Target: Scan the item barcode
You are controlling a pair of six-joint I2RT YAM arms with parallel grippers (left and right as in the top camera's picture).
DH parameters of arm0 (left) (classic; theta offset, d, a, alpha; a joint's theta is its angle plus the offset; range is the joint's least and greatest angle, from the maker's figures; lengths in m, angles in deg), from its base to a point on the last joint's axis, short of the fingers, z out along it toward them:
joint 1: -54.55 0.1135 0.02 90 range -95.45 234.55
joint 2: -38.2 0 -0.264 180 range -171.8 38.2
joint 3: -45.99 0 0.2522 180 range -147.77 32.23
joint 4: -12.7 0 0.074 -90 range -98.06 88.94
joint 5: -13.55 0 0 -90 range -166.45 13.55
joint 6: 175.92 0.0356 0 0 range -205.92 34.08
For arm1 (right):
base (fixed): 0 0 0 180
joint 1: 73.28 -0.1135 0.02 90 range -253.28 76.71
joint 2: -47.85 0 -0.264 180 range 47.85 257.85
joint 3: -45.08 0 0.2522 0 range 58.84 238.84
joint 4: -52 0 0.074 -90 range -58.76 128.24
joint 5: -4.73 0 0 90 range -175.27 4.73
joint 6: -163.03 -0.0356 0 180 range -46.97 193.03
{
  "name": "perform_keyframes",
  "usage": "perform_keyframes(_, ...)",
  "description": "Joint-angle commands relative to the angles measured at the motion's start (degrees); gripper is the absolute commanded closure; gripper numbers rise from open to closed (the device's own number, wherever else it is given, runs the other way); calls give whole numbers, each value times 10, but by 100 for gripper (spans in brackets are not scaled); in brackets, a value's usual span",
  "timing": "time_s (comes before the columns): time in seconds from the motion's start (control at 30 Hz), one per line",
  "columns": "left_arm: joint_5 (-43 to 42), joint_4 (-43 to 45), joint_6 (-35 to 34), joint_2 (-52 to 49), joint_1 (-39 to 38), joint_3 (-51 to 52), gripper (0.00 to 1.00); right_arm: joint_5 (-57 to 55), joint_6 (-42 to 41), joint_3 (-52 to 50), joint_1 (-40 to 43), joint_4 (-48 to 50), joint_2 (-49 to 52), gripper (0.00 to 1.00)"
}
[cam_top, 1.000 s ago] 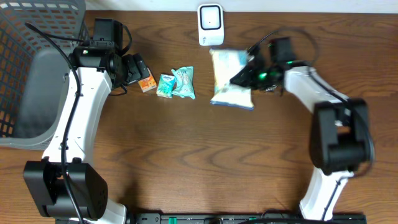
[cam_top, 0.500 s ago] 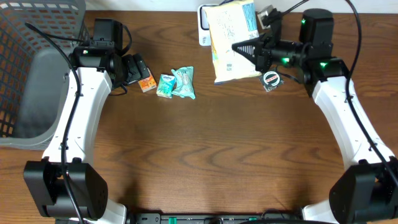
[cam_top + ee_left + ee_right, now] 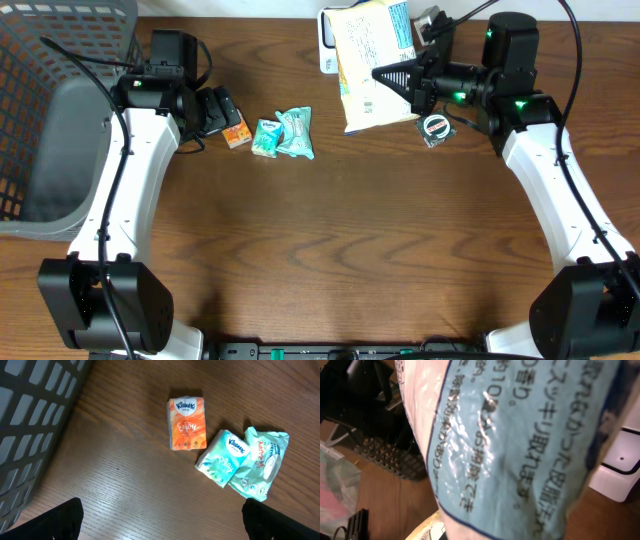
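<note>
Well, from above, the brown wooden table (image 3: pixel 320 260) is the biggest thing. At its 9 to 10 o'clock side sits a gray basket (image 3: pixel 40 120) with holes in its walls. The white left arm (image 3: pixel 125 190) reaches up beside the basket toward 11 o'clock. The white right arm (image 3: pixel 560 200) reaches up the other side toward 1 o'clock.

The right gripper (image 3: pixel 390 75) is squeezed tight on a big white and blue bag (image 3: pixel 365 60). The bag is held up at about 12 to 1 o'clock, with its printed side facing the camera above. It is in the way of the white scanner (image 3: pixel 328 35) at 12 o'clock, so only the scanner's left part shows past the bag. In the right wrist view the bag (image 3: pixel 520 450) fills a little over half the picture, with writing on its blue part. A white corner of the scanner (image 3: pixel 625 470) peeks out at 3 o'clock.

The left gripper (image 3: pixel 222 112) has its jaws wide apart with nothing between them. In the left wrist view its dark fingertips (image 3: pixel 65 520) show in the bottom corners.

Three small packs lie in a row on the table, well apart from the bag. The orange Kleenex pack (image 3: pixel 236 135) is just beside the left gripper. The teal Kleenex pack (image 3: pixel 266 137) touches the green packet (image 3: pixel 297 132) at its 3 o'clock.

A small round black thing (image 3: pixel 435 128) lies at the bag's 4 o'clock, under the right arm.
</note>
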Motion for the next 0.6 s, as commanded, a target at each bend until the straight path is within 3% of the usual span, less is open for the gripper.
perform_keyframes(0.0, 7, -2, 3, -3, 2, -3, 0, -7, 8, 6, -7, -8, -11, 99)
perform_keyframes(0.13, 7, -2, 3, -3, 2, -3, 0, -102, 8, 6, -18, -42, -11, 99)
perform_keyframes(0.2, 7, -2, 3, -3, 2, -3, 0, -206, -7, 6, -31, -64, -11, 99)
perform_keyframes(0.33, 7, -2, 3, -3, 2, -3, 0, -546, -35, 6, -84, -125, -4, 99)
perform_keyframes(0.43, 7, -2, 3, -3, 2, -3, 0, -708, -26, 6, -138, -141, 8, 99)
perform_keyframes(0.57, 7, -2, 3, -3, 2, -3, 0, -665, -24, 6, -182, -117, 4, 99)
